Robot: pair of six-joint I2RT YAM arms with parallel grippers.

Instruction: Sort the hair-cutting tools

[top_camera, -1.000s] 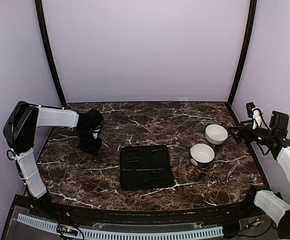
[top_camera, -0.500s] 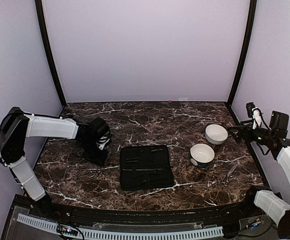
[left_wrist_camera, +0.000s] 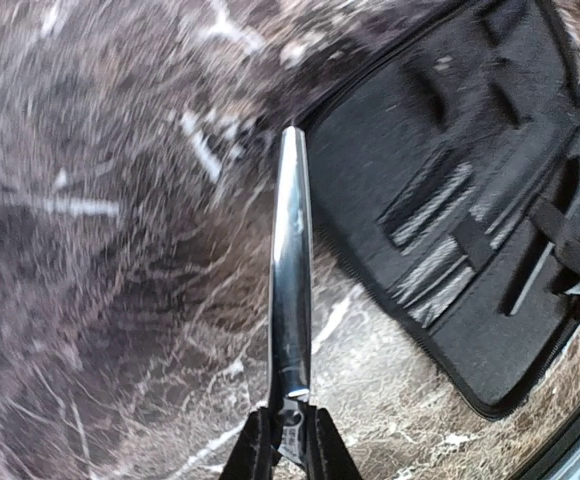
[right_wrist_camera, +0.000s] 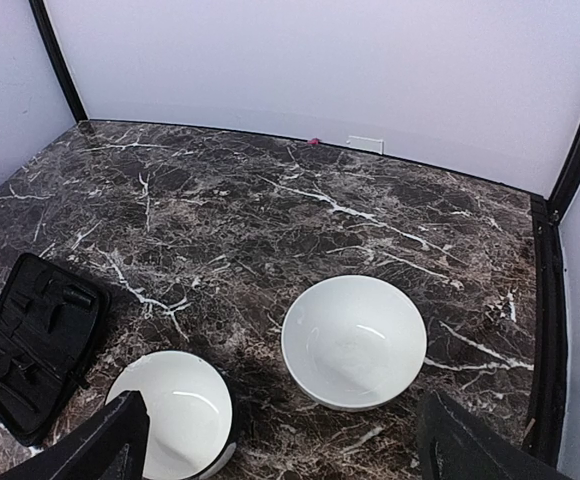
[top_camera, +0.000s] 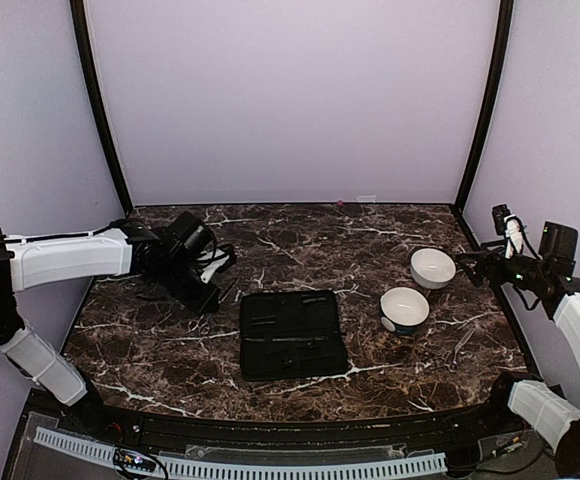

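Silvery hair clip, shut, pinched at one end by the left fingers (left_wrist_camera: 253, 455) | held above the dark marble counter (top_camera: 300, 240), just left of the open black case (top_camera: 292, 335) | right fingers (right_wrist_camera: 120, 445) spread wide, empty, over two white bowls (right_wrist_camera: 353, 340)

No writing, brand or number is legible anywhere. A small white tag (top_camera: 367, 199) at the far edge of the tabletop (top_camera: 300, 235) is too small to read.

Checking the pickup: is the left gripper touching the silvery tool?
Touching. In the left wrist view, the left gripper is clamped on the near end of the silvery tool.
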